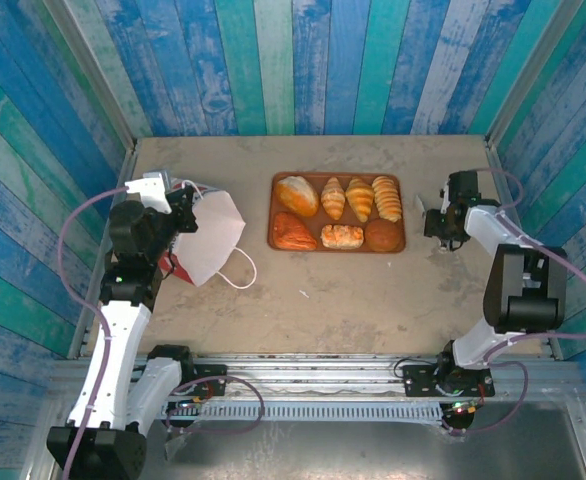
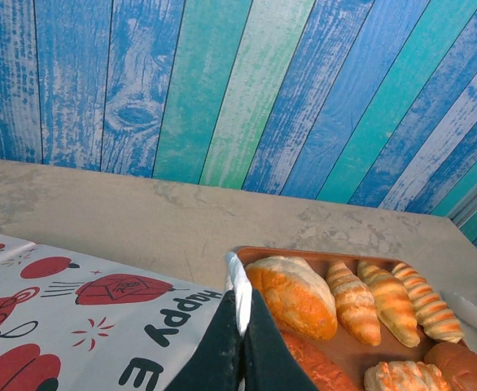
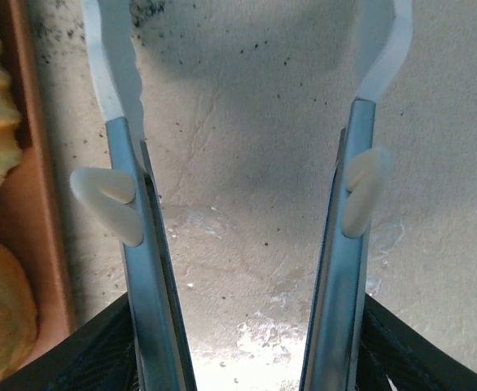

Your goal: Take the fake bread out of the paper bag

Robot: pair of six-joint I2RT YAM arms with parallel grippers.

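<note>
My left claw (image 2: 240,305) is clamped on the rim of the paper bag (image 1: 213,238), lying at the left. My right claw (image 3: 247,81) stands apart over the table (image 1: 373,300), right of the tray (image 1: 272,215) holding the fake bread (image 1: 333,198).

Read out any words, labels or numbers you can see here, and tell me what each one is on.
"Happy": dark letters on the white face of the paper bag, upside down in the left wrist view.
"E": a lone letter of a second line on the bag; the rest is cut off by the frame edge.
Small print inside the red emblem on the bag: too small to read.
No writing shows on the tray or the bread.
</note>
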